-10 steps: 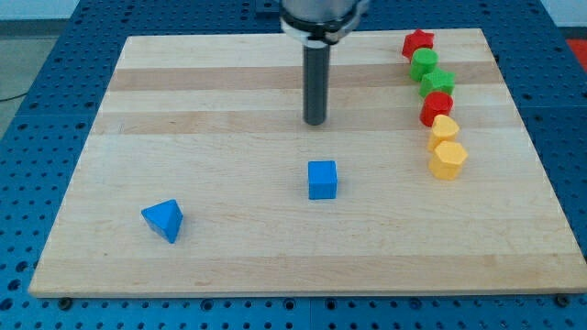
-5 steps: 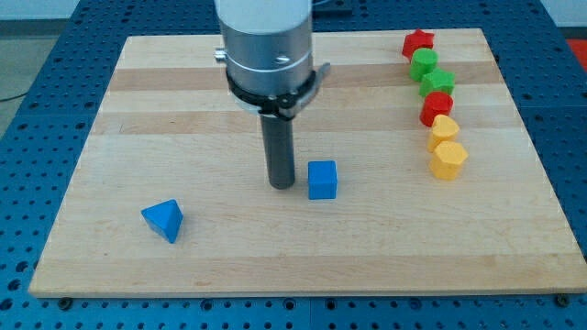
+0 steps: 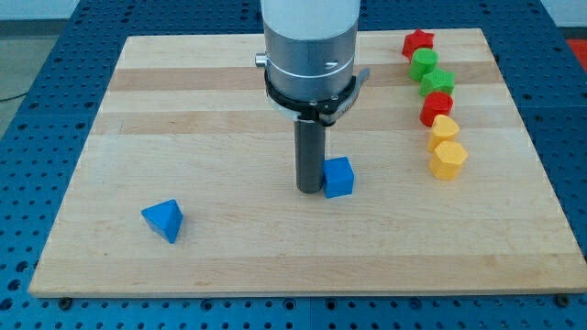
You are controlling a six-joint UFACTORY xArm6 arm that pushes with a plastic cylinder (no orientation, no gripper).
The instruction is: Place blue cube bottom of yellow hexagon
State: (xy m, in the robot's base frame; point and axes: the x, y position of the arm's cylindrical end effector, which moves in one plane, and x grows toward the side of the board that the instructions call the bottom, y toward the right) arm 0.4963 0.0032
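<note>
The blue cube (image 3: 338,178) sits near the middle of the wooden board, turned slightly. My tip (image 3: 309,189) touches the cube's left side. The yellow hexagon (image 3: 448,159) lies at the view's right, at the lower end of a column of blocks, well to the right of the cube. The arm's grey body hides part of the board above the tip.
Above the yellow hexagon run a second yellow block (image 3: 444,127), a red block (image 3: 436,108), two green blocks (image 3: 437,82) (image 3: 423,62) and a red star (image 3: 417,42). A blue triangular block (image 3: 164,219) lies at the lower left. The board's right edge (image 3: 541,174) is close to the column.
My tip came down from the upper middle to the cube's left, then moved right, pushing the blue cube a little to the right and rotating it.
</note>
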